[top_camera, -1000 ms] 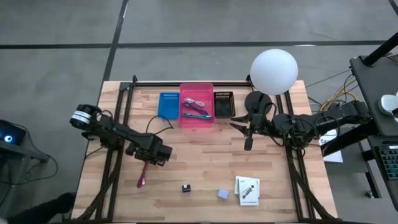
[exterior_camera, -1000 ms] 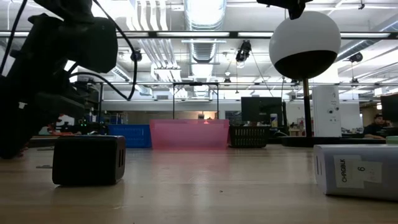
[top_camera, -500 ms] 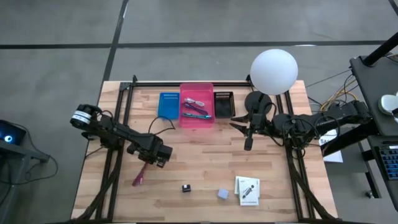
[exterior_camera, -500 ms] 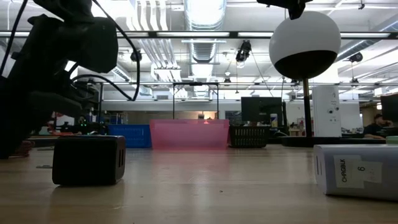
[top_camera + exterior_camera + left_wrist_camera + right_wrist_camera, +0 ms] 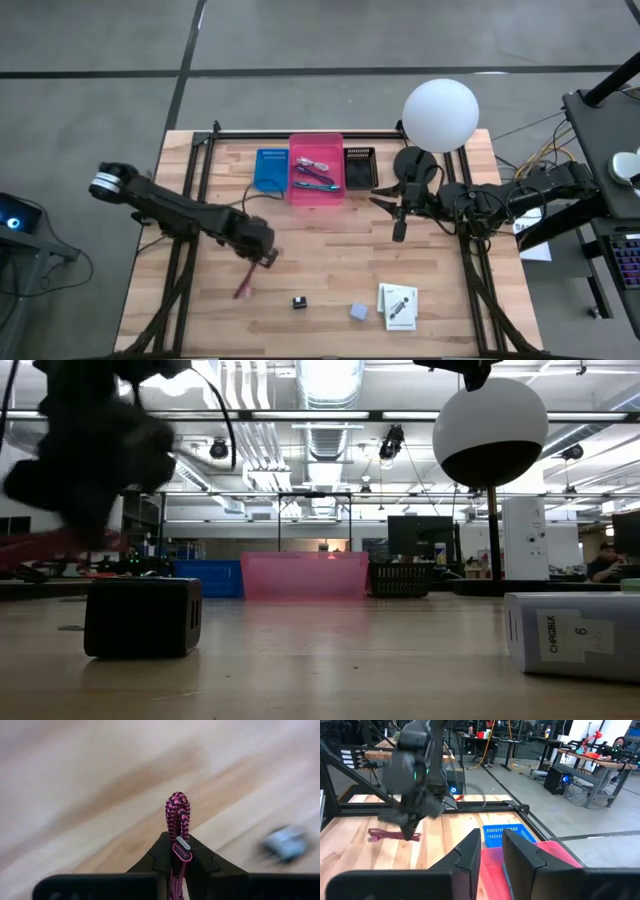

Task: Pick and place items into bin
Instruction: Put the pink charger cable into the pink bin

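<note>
My left gripper (image 5: 264, 250) is shut on the magenta braided cable, left of the table's middle. It shows blurred in the low view (image 5: 90, 470), with the cable (image 5: 60, 545) above the table top. The tiny black cube (image 5: 299, 301), the grey-blue cube (image 5: 358, 312) and the white card (image 5: 397, 305) lie flat near the front edge. The pink bin (image 5: 316, 168) at the far edge holds bundled cables. My right gripper (image 5: 400, 222) hovers right of the bin, its fingers (image 5: 470, 852) slightly apart and empty. My left gripper pinches the cable between its two fingers, at the silver connector (image 5: 181, 845) and the doubled braid beside it. A folded loop (image 5: 177, 806) sticks out past the fingertips. The rest of the cable trails slack toward the table's near left (image 5: 240, 292), lifted off the wood in the low view.
A blue bin (image 5: 270, 168) and a black bin (image 5: 359, 165) flank the pink bin. The white globe lamp (image 5: 440, 115) stands at the far right over my right arm. Black frame rails (image 5: 190, 250) run along both table sides. Bare wood lies in the table's middle.
My left gripper has swung toward the table's right edge and risen, now shut on the cable. The cable has come up off the table and swung right with it, its free end trailing toward the near left.
</note>
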Controlling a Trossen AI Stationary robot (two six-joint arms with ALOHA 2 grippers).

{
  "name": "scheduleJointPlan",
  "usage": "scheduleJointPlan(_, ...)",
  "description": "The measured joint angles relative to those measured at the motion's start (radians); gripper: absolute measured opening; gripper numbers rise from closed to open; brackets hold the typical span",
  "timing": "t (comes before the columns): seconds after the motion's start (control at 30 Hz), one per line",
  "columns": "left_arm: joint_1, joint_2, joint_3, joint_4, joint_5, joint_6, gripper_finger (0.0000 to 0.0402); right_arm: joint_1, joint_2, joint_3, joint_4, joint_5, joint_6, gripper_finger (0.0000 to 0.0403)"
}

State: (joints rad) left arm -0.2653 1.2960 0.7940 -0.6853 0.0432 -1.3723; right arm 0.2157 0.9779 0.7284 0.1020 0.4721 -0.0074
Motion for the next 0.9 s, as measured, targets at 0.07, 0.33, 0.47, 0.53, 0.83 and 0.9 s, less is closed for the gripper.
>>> scheduleJointPlan(0.07,0.000,-0.069,0.000,0.093,-0.122,0.046,0.0010,0.000,0.000,0.000,0.000,0.000,0.004,0.0072)
scheduleJointPlan(0.33,0.002,-0.257,-0.002,0.653,-0.419,0.583,0.0010,-0.002,0.000,0.000,0.026,0.000,0.023,0.0084)
scheduleJointPlan(0.47,0.002,-0.263,-0.002,0.909,-0.448,0.879,0.0010,-0.012,0.001,0.000,0.043,-0.051,0.105,0.0102)
scheduleJointPlan(0.53,0.004,-0.247,-0.002,1.009,-0.485,0.984,0.0010,-0.023,0.008,0.000,0.046,-0.126,0.150,0.0119)
scheduleJointPlan(0.83,0.036,-0.128,-0.003,1.151,-0.529,1.092,0.0010,-0.027,0.122,0.027,0.060,-0.213,0.212,0.0219)
scheduleJointPlan(0.9,0.039,-0.093,-0.003,1.203,-0.529,1.092,0.0010,-0.027,0.157,0.051,0.070,-0.220,0.209,0.0235)
